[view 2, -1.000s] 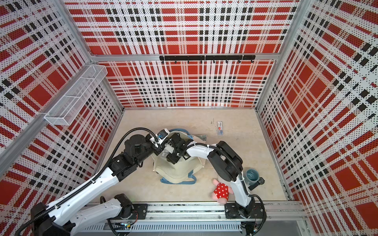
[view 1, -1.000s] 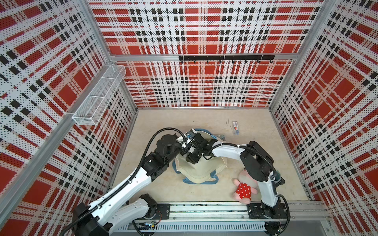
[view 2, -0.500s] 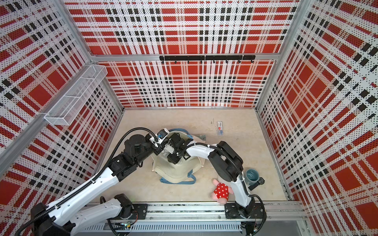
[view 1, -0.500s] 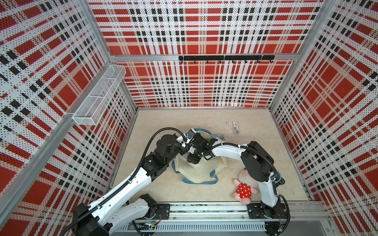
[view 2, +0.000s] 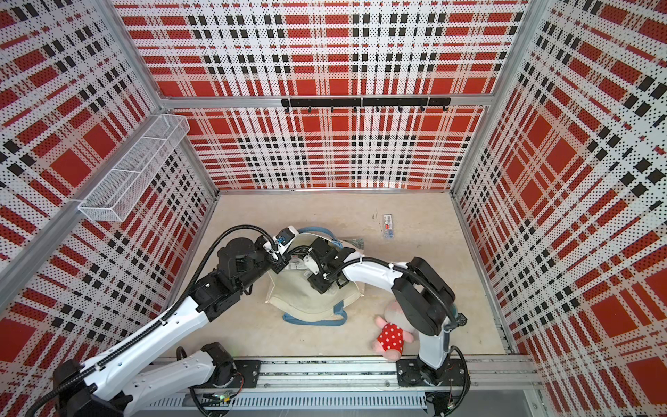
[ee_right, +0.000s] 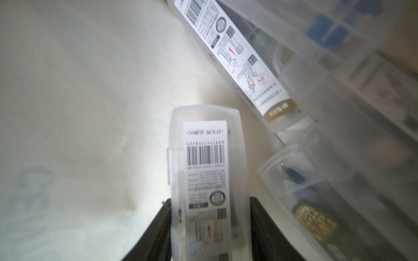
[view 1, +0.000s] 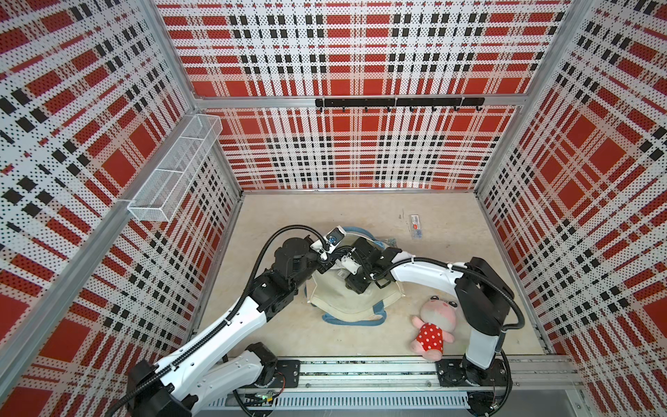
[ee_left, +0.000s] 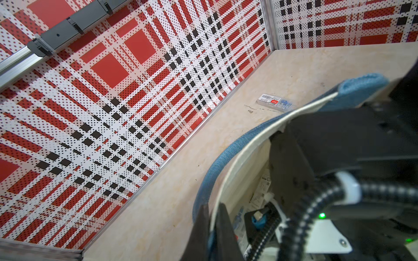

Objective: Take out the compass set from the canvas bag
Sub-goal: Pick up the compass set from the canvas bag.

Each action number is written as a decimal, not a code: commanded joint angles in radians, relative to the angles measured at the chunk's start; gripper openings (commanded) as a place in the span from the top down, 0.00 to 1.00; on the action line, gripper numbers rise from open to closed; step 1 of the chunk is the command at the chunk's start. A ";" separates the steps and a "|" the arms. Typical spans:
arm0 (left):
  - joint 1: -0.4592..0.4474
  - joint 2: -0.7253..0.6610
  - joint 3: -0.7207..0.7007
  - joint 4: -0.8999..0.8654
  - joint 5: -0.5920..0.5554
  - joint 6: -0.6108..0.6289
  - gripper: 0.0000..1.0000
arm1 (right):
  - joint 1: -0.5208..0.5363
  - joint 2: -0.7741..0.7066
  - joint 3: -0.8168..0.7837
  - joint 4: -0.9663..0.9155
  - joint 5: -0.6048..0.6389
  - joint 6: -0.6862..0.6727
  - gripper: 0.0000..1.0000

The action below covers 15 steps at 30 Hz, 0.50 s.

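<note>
Right gripper (ee_right: 209, 203) clamps the compass set (ee_right: 207, 158) at lower centre (slick plastic), left gripper (ee_left: 212, 210) pinches the canvas bag (ee_left: 246, 162) rim – the case could slip or snag on the neighbouring cases (ee_right: 248, 56).

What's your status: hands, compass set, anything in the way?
Left hand pinching bag rim. Right hand inside, closed on compass set. Other cases beside it, none on top.

This was a robot test booth in a lab. Perforated plaid panels (view 1: 346, 151) in metal framing enclosed a beige tabletop (view 1: 325, 213). Two robot arms (view 1: 231, 325) stood on a rail (view 1: 361, 373), and the walls carried a hook rack (view 1: 397, 102) and a wire basket (view 1: 173, 173).
</note>
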 commanded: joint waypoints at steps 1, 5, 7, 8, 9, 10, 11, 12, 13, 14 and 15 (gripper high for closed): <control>-0.005 -0.023 0.000 0.081 0.032 -0.011 1.00 | 0.015 -0.101 -0.036 0.007 0.019 0.013 0.67; -0.002 -0.017 0.006 0.081 0.041 -0.012 1.00 | 0.023 -0.165 -0.079 -0.005 0.025 0.009 0.67; 0.002 -0.015 0.008 0.081 0.042 -0.012 1.00 | 0.025 -0.196 -0.098 -0.015 0.028 0.001 0.67; 0.005 -0.015 0.007 0.083 0.040 -0.013 1.00 | 0.024 -0.209 -0.104 -0.020 0.030 -0.002 0.67; 0.007 -0.017 0.005 0.083 0.038 -0.013 1.00 | 0.025 -0.224 -0.110 -0.032 0.037 -0.005 0.67; 0.008 -0.018 0.003 0.083 0.036 -0.012 1.00 | 0.025 -0.240 -0.113 -0.049 0.050 -0.007 0.68; 0.011 -0.021 0.001 0.084 0.038 -0.013 1.00 | 0.025 -0.251 -0.115 -0.066 0.062 -0.013 0.68; 0.016 -0.024 -0.005 0.090 0.039 -0.013 1.00 | 0.024 -0.265 -0.113 -0.087 0.072 -0.022 0.68; 0.020 -0.026 -0.010 0.095 0.045 -0.014 1.00 | 0.025 -0.278 -0.108 -0.113 0.084 -0.031 0.68; 0.022 -0.026 -0.011 0.098 0.048 -0.013 1.00 | 0.025 -0.292 -0.106 -0.128 0.091 -0.035 0.68; 0.024 -0.024 -0.010 0.099 0.050 -0.014 1.00 | 0.024 -0.310 -0.104 -0.141 0.096 -0.041 0.68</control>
